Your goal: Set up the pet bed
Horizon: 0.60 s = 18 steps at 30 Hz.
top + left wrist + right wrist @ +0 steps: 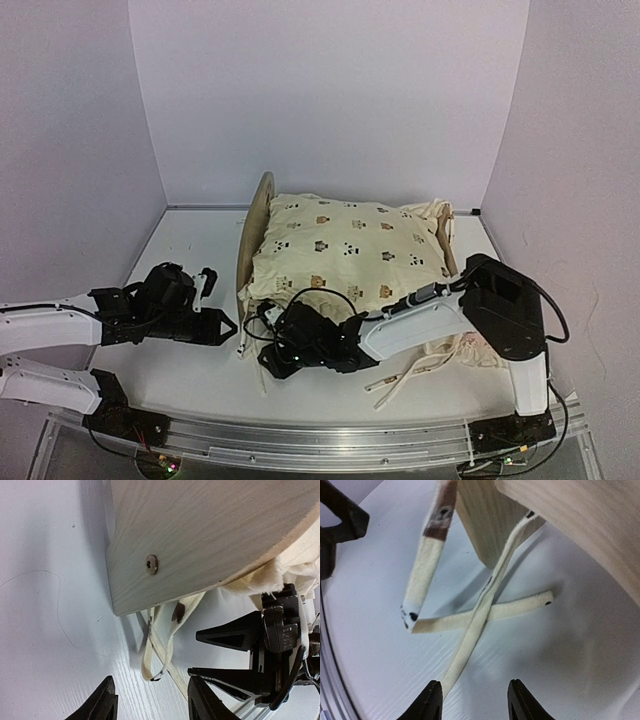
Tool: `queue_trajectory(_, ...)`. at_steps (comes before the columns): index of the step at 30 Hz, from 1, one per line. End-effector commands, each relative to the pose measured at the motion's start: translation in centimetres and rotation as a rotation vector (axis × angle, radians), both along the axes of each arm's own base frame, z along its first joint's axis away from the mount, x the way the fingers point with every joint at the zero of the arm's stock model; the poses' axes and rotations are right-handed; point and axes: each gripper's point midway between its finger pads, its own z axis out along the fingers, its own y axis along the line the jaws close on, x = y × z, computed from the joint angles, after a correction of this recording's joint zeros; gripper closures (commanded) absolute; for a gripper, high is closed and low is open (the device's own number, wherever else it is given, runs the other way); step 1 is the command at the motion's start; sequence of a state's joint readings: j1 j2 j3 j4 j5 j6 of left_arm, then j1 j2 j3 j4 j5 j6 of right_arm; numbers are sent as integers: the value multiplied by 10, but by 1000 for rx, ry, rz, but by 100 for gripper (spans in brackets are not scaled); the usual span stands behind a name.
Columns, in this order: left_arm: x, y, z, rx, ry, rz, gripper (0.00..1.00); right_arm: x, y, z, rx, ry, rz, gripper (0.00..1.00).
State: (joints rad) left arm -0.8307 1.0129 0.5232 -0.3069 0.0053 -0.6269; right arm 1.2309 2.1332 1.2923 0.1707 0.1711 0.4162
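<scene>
Pet bed [250,240], one only, at middle of white table [180,240], rounded headboard end turned to the left arm. Frame of pale wood, smooth, with fine straight grain and a curved edge; one round metal screw [151,564] sunk in the board. On top, one cushion [345,245]: cream cloth, soft and puffy, printed with small brown and black animal faces. Ties [470,630] of the same cream cloth, flat narrow strips: two seen crossing on the table by one blocky wooden leg [490,525]. One small pinkish pillow [468,355], ruffled, beside the bed under the right arm.

Grippers two, black, with pointed fingers. Left gripper [215,303] near the headboard, jaws moderately apart, nothing between. Right gripper [263,342] just beside the near corner of the bed, jaws also apart, holding nothing; one tie reaching toward its gap, not pinched.
</scene>
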Motion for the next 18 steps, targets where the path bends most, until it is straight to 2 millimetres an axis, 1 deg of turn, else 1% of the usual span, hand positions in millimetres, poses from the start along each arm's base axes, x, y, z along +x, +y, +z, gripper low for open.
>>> queue_trajectory(1,5,4,8,11,-20,36,52,32,25,23,68,-161,-25,56)
queue_trajectory(3,5,5,7,13,-16,39,53,39,29,21,76,-163,-35,59)
queue_trajectory(6,4,6,6,13,-15,43,53,50,32,19,68,-193,-57,60)
queue_trajectory(11,4,7,6,17,-18,46,54,63,26,14,39,-255,-114,61)
queue_trajectory(15,4,7,5,19,-20,45,54,73,19,10,26,-285,-178,60)
queue_trajectory(18,4,7,4,20,-20,45,55,78,13,3,25,-290,-233,59)
